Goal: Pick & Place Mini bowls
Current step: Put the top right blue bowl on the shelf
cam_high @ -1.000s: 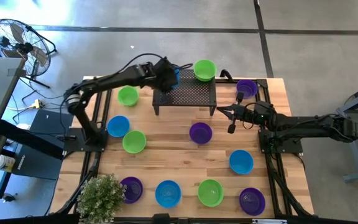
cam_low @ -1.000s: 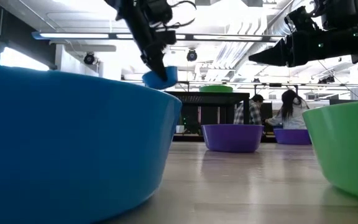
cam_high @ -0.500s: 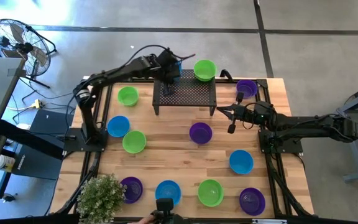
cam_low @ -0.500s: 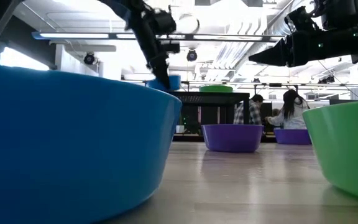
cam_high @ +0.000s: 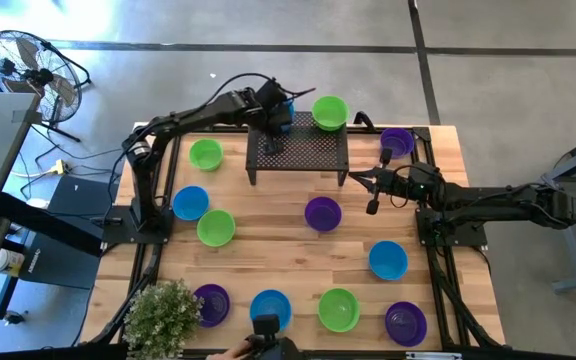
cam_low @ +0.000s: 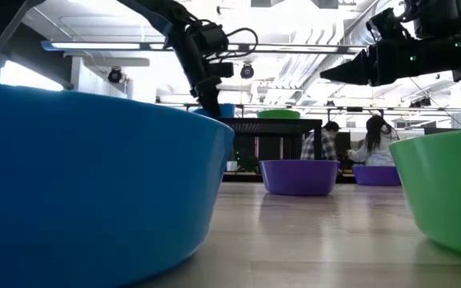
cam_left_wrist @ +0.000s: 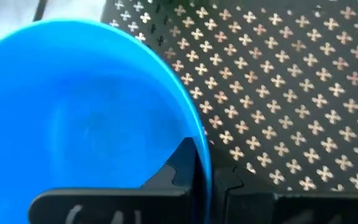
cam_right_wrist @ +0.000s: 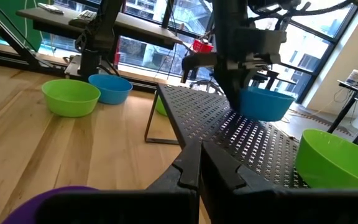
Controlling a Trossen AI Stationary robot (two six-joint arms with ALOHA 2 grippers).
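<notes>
A blue mini bowl (cam_high: 284, 113) is in my left gripper (cam_high: 274, 116) over the far-left corner of the black perforated rack (cam_high: 298, 152). The right wrist view shows this blue bowl (cam_right_wrist: 265, 103) roughly upright, low over the rack top (cam_right_wrist: 229, 134). I cannot tell whether it touches the rack. A green bowl (cam_high: 329, 112) sits on the rack's far-right corner. My right gripper (cam_high: 360, 178) is shut and empty, hovering just right of the rack. Several more green, blue and purple bowls stand on the table. My left gripper holds the blue bowl by its rim (cam_left_wrist: 202, 144), one finger (cam_left_wrist: 180, 163) inside the bowl and the other outside the wall. The fingers come down at it from above. The bowl hangs roughly upright below them, over the rack top (cam_left_wrist: 278, 93).
Bowls on the table: green (cam_high: 206, 154), blue (cam_high: 190, 202), green (cam_high: 216, 227), purple (cam_high: 322, 213), purple (cam_high: 396, 142), blue (cam_high: 388, 260), and a near row (cam_high: 339, 309). A potted plant (cam_high: 161, 315) stands at the near-left corner. A person's hand with a dark object (cam_high: 264, 342) shows at the near edge.
My left gripper has carried the blue bowl toward the table's far edge and downward, to the rack's far-left corner. The bowl, tilted a second ago, now hangs nearly level and lower. A person's hand has come in at the near edge.
</notes>
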